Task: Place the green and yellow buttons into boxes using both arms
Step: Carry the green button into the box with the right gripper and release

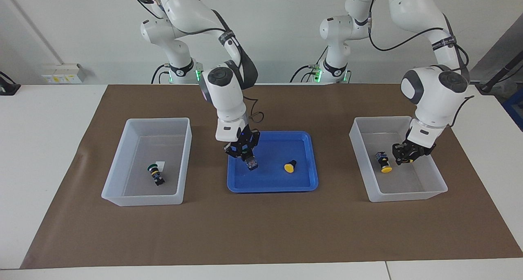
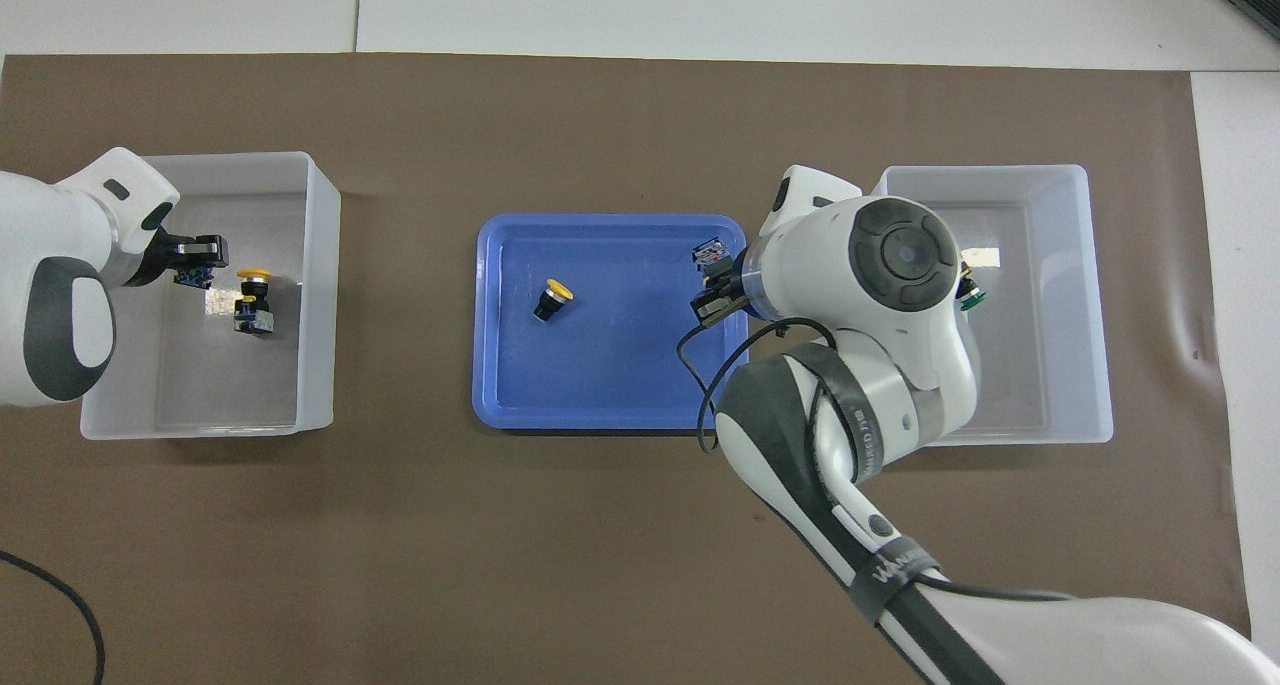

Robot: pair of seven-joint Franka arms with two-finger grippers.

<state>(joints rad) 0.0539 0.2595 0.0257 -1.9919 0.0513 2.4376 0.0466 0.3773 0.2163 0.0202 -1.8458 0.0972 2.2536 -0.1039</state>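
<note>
Two grippers hang low: the right gripper [image 1: 244,154] over the blue tray [image 1: 304,185], jaws closed on a green button [image 1: 250,162]; the left gripper [image 1: 405,156] inside a box [image 1: 408,195], jaws apart, beside a yellow button [image 1: 384,162]. Another yellow button [image 1: 290,166] lies in the tray, and a second green button [image 1: 155,174] lies in the other box [image 1: 139,198].

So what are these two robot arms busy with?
They are sorting buttons from the blue tray into two boxes. The right claw holds a button just over the tray, where one yellow button remains. The left claw is inside the box at its end, beside a yellow button lying there. The other box holds a green button.
</note>
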